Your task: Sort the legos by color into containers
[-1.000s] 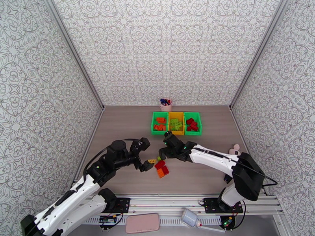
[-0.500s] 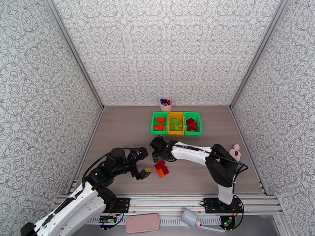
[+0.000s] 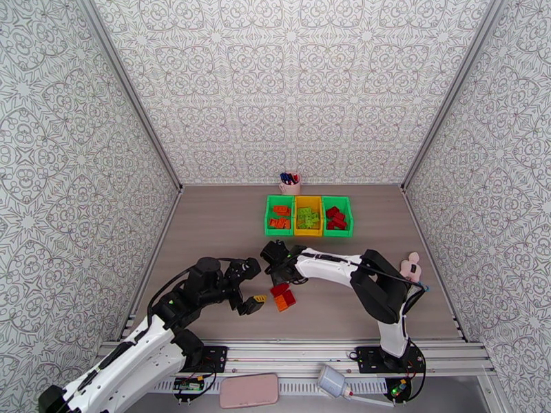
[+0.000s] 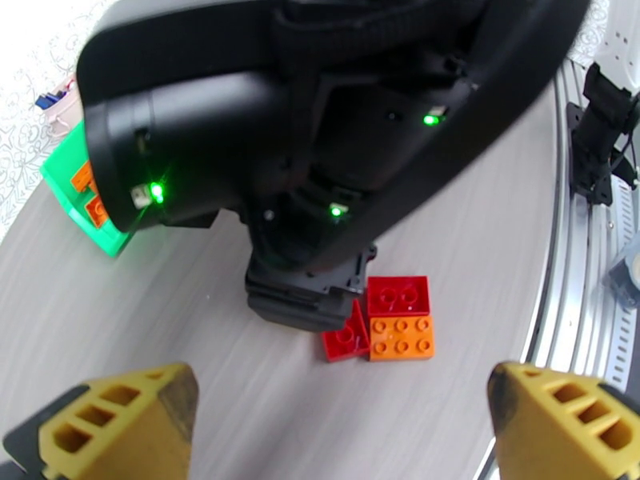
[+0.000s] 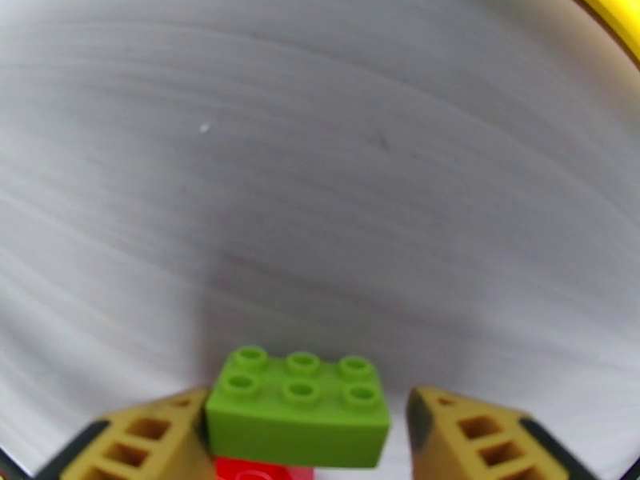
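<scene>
Two jaws noted: your left gripper [image 4: 340, 414] is hanging wide open; your right gripper [image 5: 304, 430] is straddling a green lego [image 5: 298, 410] at bottom centre, not clamped.

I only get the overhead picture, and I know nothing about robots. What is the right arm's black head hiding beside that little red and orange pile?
Observer: A light green brick with six studs. The right wrist view shows it between the right tool's yellow fingers, resting on a red piece.
Visitor: So is it gripped?
Observer: Not firmly, it seems. One finger has a visible gap between it and the brick's side.
</scene>
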Robot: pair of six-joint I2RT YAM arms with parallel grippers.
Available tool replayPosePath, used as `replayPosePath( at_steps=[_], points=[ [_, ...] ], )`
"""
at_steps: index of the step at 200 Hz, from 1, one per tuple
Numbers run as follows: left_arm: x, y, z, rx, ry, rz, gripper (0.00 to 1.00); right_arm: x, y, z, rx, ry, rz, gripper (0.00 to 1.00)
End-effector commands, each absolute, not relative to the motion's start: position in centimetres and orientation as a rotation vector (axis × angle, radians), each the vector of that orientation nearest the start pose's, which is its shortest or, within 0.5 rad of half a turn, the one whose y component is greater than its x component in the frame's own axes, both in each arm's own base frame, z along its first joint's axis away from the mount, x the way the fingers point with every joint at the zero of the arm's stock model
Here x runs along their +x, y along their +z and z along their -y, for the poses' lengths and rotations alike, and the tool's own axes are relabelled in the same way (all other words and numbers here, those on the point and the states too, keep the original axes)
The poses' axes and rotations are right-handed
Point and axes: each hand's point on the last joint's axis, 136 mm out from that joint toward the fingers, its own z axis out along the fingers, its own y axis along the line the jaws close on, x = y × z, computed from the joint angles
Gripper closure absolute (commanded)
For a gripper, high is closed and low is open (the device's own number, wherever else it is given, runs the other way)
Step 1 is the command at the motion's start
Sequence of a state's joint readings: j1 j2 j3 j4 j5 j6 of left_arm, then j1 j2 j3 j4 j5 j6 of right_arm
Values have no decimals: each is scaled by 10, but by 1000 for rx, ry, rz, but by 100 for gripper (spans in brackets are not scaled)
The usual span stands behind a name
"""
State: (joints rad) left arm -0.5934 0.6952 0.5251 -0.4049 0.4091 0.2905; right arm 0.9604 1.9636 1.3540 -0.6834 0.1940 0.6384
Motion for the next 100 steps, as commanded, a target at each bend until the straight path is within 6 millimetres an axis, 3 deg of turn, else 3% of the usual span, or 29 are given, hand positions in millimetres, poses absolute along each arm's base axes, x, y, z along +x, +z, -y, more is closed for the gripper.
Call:
replayPosePath(
  at_steps=[1,25,50,100],
  points=[
    [177,176,205,1152,-637,-1825,0,272,34,-328,-396,98,-2795,44],
    [179,178,205,1142,-639,-1824,0,271,38,-329,-396,115,-2791,53],
    [182,181,206,1125,-634,-1823,0,272,48,-328,-387,135,-2770,54],
    [196,196,213,1030,-635,-1812,0,296,91,-311,-301,185,-2636,56]
  ],
)
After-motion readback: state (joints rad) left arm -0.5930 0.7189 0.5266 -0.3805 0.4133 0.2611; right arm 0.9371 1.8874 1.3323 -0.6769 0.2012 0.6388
